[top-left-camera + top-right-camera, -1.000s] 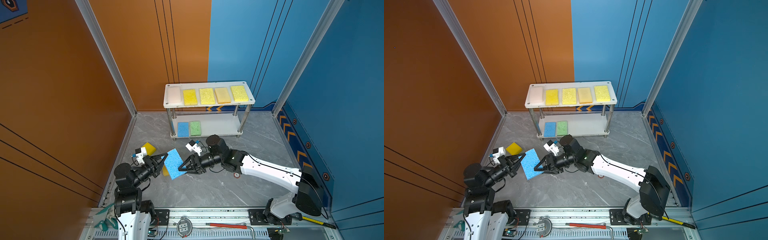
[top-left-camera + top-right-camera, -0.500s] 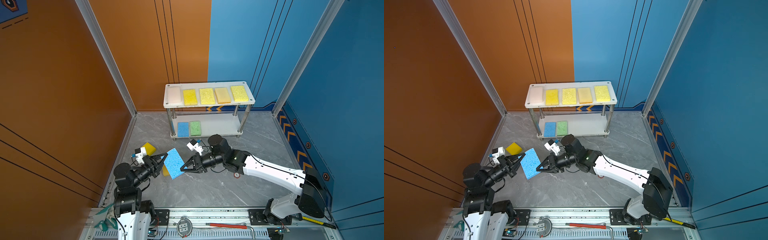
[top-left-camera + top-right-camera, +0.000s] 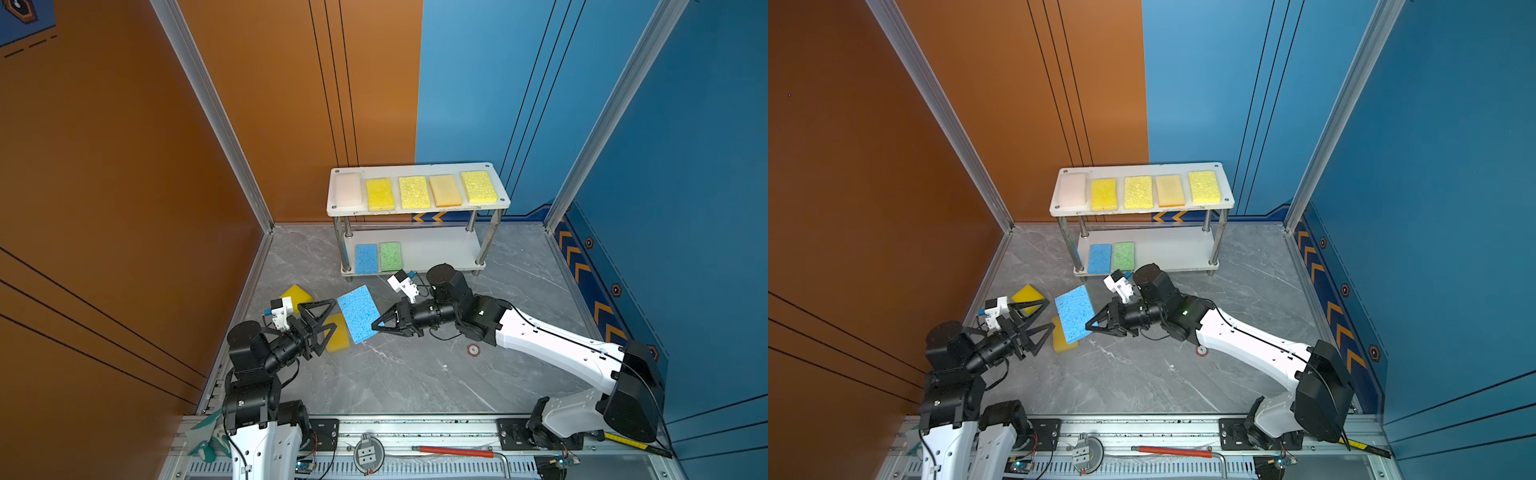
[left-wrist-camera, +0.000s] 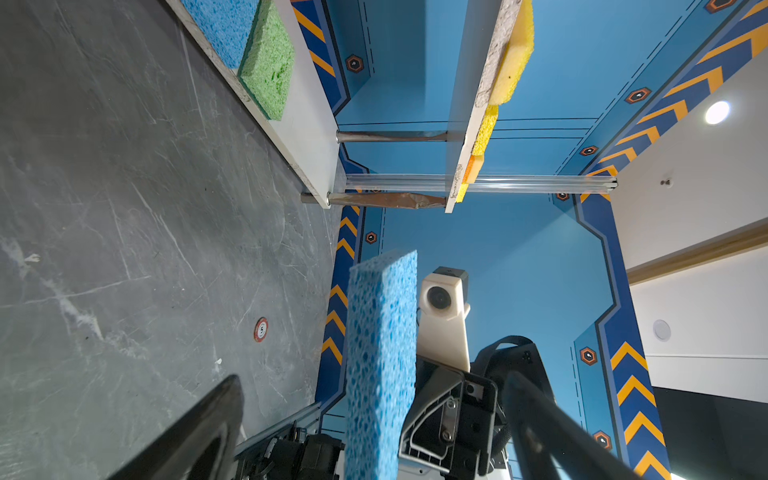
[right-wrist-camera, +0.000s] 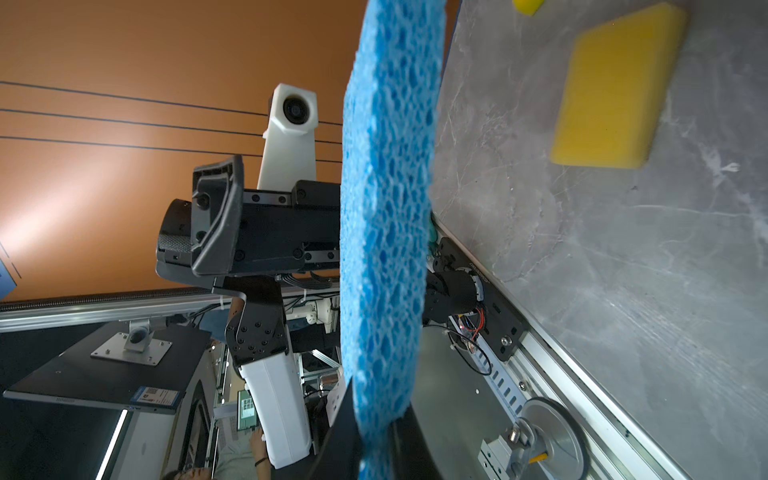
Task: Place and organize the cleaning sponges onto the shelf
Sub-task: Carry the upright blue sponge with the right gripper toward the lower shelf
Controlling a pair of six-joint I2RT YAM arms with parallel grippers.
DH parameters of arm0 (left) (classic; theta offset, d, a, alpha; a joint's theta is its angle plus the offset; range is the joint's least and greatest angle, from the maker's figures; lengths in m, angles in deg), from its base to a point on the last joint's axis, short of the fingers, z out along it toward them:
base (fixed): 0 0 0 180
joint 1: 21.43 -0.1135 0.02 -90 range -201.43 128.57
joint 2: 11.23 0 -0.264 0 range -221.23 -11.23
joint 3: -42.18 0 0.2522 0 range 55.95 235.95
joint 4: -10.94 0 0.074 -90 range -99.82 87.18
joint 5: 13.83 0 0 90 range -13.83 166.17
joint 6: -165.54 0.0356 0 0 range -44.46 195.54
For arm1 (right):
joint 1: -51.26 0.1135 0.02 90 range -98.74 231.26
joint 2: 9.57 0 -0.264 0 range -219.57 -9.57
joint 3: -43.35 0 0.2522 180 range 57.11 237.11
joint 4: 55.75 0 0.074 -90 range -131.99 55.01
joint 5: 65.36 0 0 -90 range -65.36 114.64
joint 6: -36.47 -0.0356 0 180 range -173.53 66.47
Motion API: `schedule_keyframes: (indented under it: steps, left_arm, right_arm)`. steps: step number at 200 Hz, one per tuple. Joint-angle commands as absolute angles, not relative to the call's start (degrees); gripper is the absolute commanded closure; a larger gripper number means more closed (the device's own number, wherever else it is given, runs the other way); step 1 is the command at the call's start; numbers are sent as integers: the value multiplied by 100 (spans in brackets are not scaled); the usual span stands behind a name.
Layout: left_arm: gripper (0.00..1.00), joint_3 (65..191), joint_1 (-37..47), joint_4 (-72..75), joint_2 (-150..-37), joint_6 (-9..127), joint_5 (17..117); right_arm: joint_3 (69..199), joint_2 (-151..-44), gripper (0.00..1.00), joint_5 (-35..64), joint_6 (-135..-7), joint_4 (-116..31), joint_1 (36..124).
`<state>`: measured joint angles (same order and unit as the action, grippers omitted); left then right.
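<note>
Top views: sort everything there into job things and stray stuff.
Job:
- shelf
- seven shelved sponges
- held blue sponge, in the right hand
- far yellow sponge, on the floor
- near yellow sponge, on the floor

Stray:
- glove
- red-handled tool
- floor sticker

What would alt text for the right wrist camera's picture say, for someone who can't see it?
A blue sponge stands edge-on through the middle of the picture, pinched at its near end by the right gripper. Facing it is the left gripper, jaws open, against an orange wall; a yellow sponge lies on the grey floor.
</note>
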<state>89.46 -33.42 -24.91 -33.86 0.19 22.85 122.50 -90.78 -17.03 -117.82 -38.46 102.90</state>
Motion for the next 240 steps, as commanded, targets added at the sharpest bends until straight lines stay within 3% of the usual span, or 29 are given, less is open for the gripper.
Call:
schedule_keyframes:
  steps: [1, 97, 240]
  left_arm:
    - [2, 9108, -3392, -2993, -3433, 500, 2238]
    - [2, 9119, -3474, -4340, -3389, 1527, 2270]
    - [2, 8510, -3471, -4621, -3256, 1758, 2203]
  right_arm:
    - [12152, -8829, 88, -1385, -11505, -3468, 10112]
    - [11837, -8114, 88, -285, -10678, -1855, 9228]
    - [11712, -8185, 89, 349, -10369, -1641, 8617]
